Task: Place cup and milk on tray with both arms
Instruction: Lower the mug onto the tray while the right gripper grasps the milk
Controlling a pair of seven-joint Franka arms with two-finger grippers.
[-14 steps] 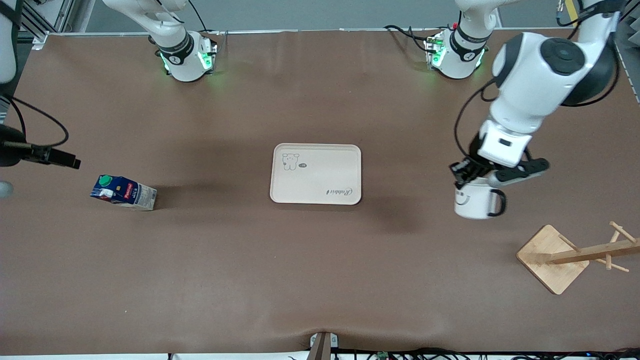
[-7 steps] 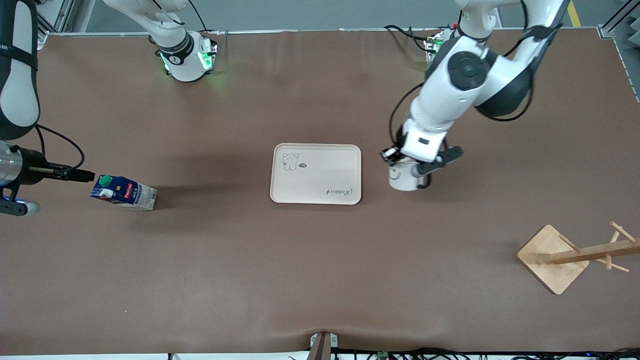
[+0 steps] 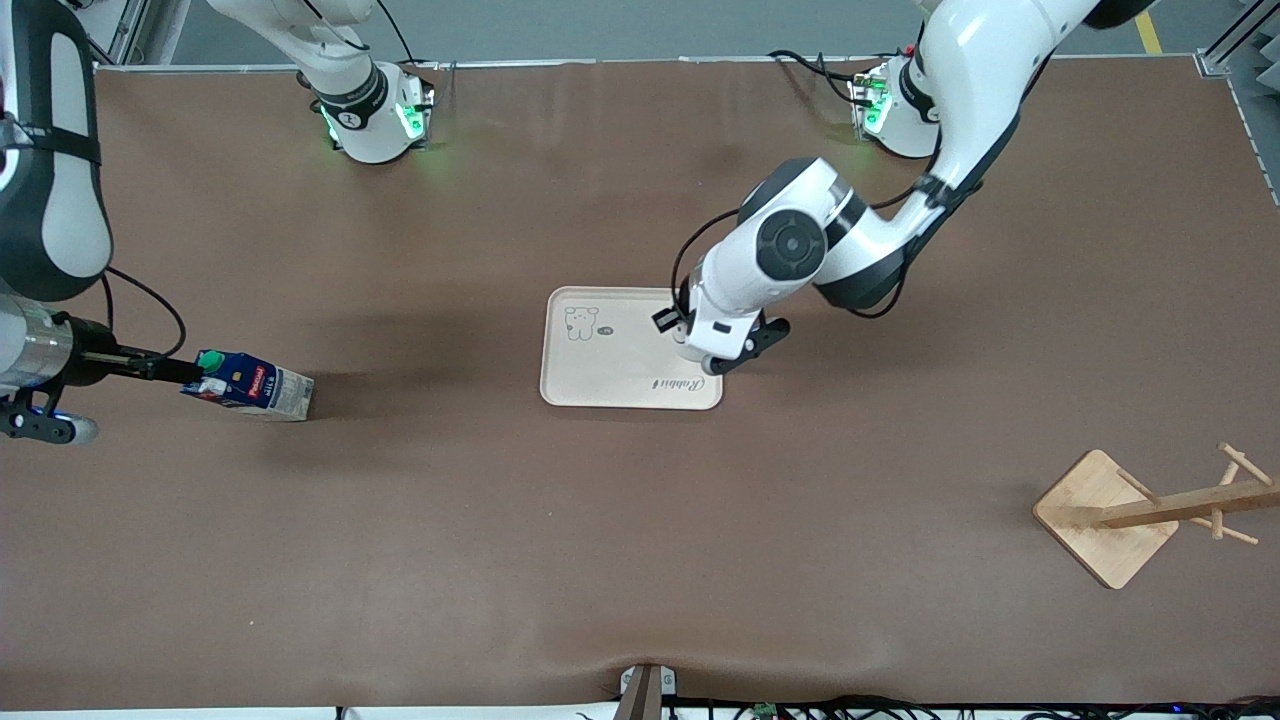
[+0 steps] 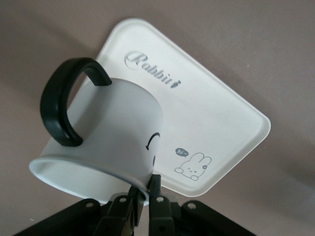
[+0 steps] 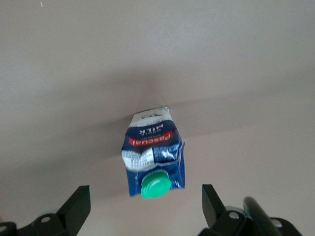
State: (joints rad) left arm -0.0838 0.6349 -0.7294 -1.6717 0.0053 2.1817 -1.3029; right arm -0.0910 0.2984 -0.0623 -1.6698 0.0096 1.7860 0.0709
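My left hand [image 4: 145,206] pinches the cup [image 4: 106,140] by its rim over the tray [image 3: 610,375]; my right hand [image 5: 142,209], spread, is over the milk [image 5: 153,152].

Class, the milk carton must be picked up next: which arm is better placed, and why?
The right arm. Its open gripper is lined up at the milk carton, while the left gripper is shut on the cup over the tray.

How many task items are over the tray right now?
1. The cup, pinched at its rim by the left gripper, is over the tray, at its end toward the left arm. The milk lies on the table toward the right arm's end, before the open right gripper.
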